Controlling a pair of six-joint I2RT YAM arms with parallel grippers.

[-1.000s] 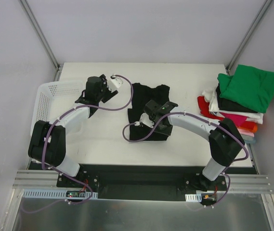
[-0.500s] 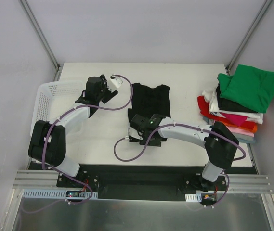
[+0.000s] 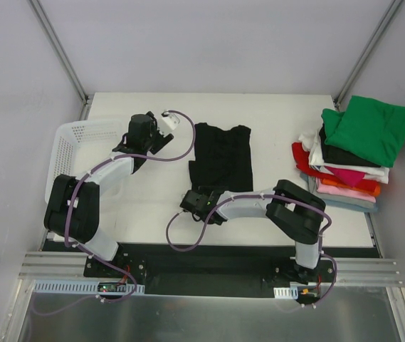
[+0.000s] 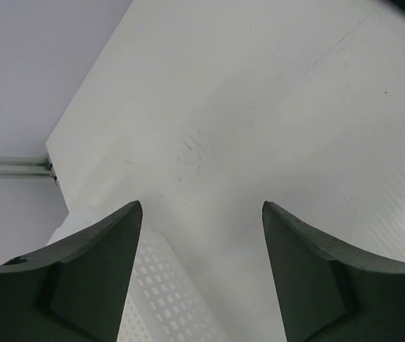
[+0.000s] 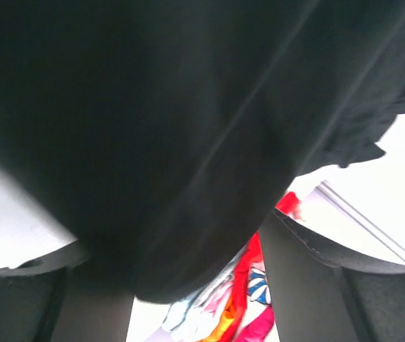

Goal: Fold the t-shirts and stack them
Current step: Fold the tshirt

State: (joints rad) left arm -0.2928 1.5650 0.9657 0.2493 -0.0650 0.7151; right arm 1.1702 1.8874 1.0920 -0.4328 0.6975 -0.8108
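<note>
A black t-shirt lies folded lengthwise in the middle of the table. My right gripper is low at the shirt's near left corner. In the right wrist view the black cloth fills most of the frame and hangs over my right gripper, whose jaws stand apart. A stack of folded t-shirts sits at the right edge, a green one on top; it shows between the fingers. My left gripper is open and empty over the table by the basket.
A white plastic mesh basket stands at the left edge of the table, its corner under my left gripper. The white table ends at a metal rail in front. Grey walls close in on three sides.
My right gripper has slid from the middle of the black shirt towards me and left, to its near left corner. The shirt's near part now lies flatter. The left arm has barely moved.
</note>
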